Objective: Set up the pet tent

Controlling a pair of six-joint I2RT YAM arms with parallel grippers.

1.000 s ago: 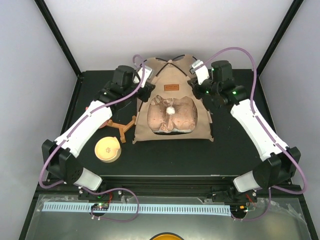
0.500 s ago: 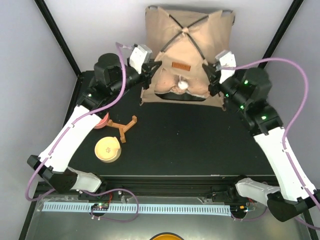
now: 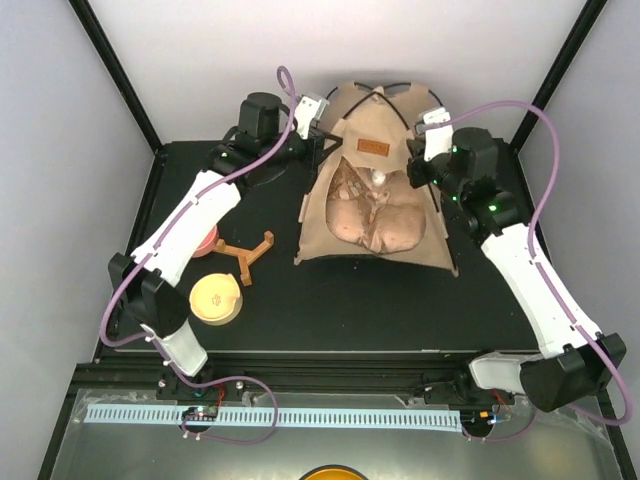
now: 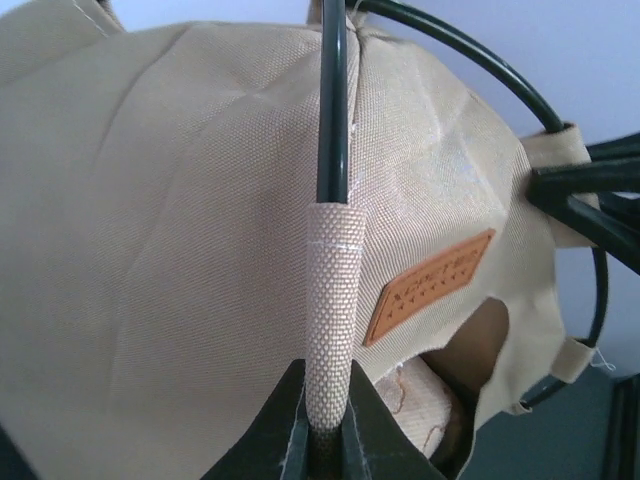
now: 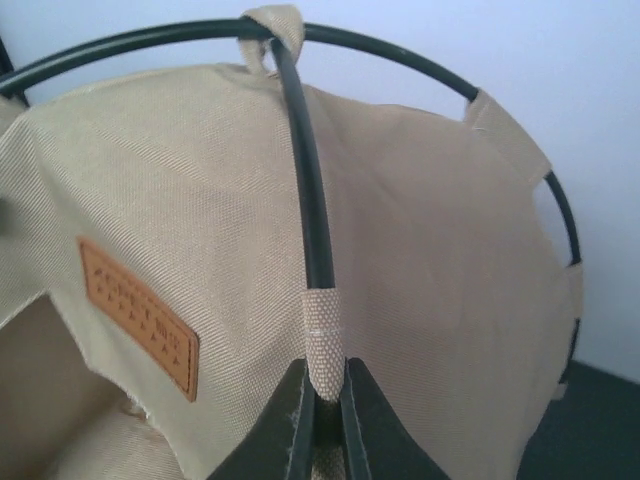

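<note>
- The left pincer (image 4: pixel 325 425) is pinched tight on a woven sleeve (image 4: pixel 332 300) of the pet tent (image 3: pixel 375 200), where a black pole (image 4: pixel 333 100) enters it.
- The right pincer (image 5: pixel 322 400) is clamped the same way on a sleeve at the tent's other side.
- The tent stands by the far edge of the table (image 3: pixel 350 310), about midway along it. Its opening faces the near edge, with a cushion (image 3: pixel 375 215) inside and the label patch (image 3: pixel 373 148) above.
- Toward the left edge lie a Y-shaped wooden piece (image 3: pixel 247 252) and a round disc (image 3: pixel 215 298).
</note>
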